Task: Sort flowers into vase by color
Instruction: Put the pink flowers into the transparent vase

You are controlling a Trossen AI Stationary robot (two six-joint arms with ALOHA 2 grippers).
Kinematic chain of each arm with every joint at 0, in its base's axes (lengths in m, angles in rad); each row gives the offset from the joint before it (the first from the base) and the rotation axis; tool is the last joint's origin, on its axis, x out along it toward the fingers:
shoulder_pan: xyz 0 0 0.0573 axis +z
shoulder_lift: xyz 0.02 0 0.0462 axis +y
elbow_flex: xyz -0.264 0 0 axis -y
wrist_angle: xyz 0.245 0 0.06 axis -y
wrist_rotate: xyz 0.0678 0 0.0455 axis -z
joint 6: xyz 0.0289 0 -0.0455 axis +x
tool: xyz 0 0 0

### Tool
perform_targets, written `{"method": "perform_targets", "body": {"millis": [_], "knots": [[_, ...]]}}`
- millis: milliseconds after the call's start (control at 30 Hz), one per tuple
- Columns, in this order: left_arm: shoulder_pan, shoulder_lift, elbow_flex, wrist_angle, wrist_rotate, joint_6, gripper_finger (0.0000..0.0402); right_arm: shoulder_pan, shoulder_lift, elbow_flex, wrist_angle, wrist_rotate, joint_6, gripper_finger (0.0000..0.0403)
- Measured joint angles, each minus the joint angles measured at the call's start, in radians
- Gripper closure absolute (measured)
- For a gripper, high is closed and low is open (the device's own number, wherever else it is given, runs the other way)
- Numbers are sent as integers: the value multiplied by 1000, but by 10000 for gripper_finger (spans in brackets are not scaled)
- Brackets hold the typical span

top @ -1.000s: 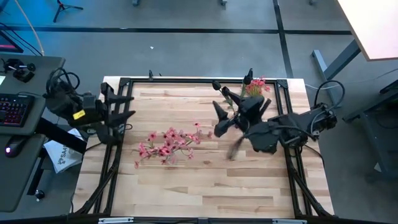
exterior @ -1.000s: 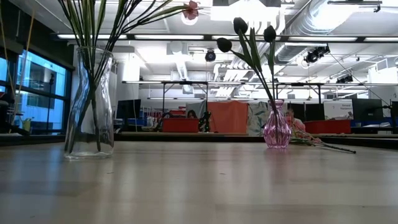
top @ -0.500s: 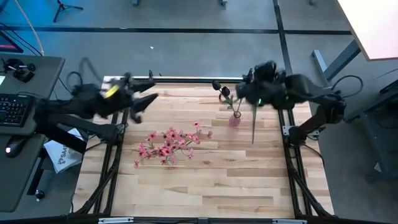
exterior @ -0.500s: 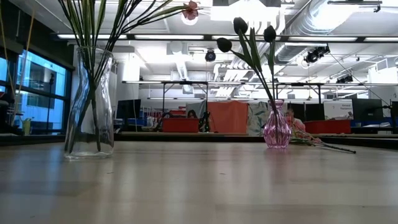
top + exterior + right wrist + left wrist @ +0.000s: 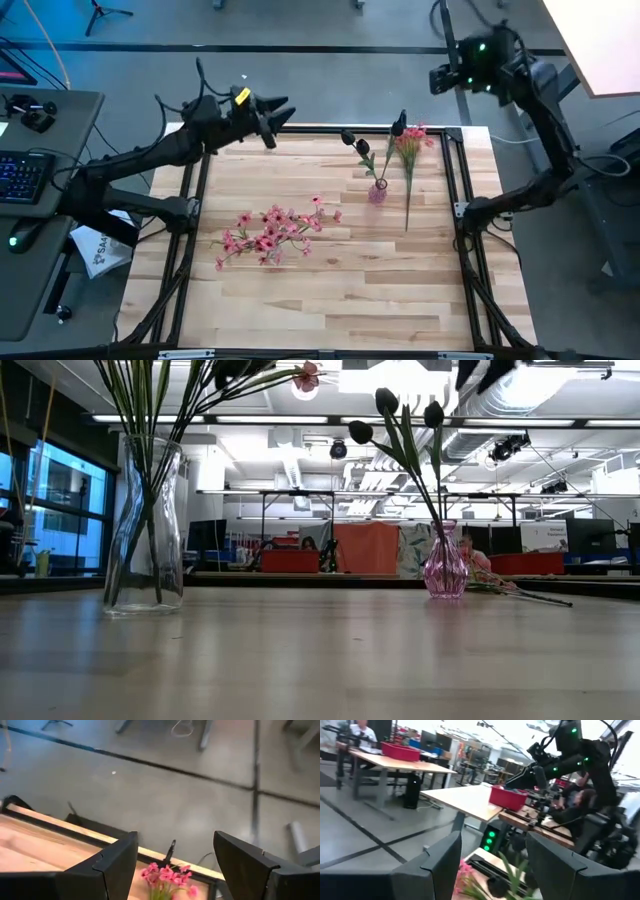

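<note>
Big open lab around us, grey floor with dark tape lines, and in the middle the wooden surface (image 5: 330,290) inside its black frame. We've got both arms pulled way up and back right now, nothing in either one. Our left hand (image 5: 272,112) hangs over the far left edge of the surface with fingers partly open and empty. Our right hand (image 5: 440,78) is up past the far right corner, out over the floor, fingers also partly open with nothing between them, which reads to us like a reset pose between picks.

The loose bunch of pink flowers (image 5: 272,232) lies flat mid-surface, well apart from both hands, nearer and a bit right of the left hand. We'd guess it's lying there because it hasn't been sorted yet. A second pink stem (image 5: 410,150) lies flat too, below the right hand, just beside the vase (image 5: 377,192). The little pink vase stands upright holding the dark buds (image 5: 350,140), so that colour looks done. It's well below the right hand, toward the middle.

The low view also shows a tall clear vase (image 5: 145,525) with green stems in it.
</note>
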Motion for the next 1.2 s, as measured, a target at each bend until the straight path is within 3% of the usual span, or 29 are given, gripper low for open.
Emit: {"method": "perform_targets", "body": {"millis": [167,433,633,833,967,1200], "knots": [[73,6,1,-33,54,-1,190,-174,2,-186,52,-229,1,148],[131,-58,1,-244,110,137,190,-189,-46,-708,237,-362,91,148],[157,-135,1,-358,110,192,190,-168,-121,-1005,402,-400,287,148],[164,-173,1,-361,110,201,190,-68,-134,-1197,518,-396,442,148],[164,-176,1,-363,110,199,190,-16,-134,-1285,642,-365,519,149],[162,-174,1,-360,143,157,190,-3,-132,-1352,691,-267,535,149]]}}
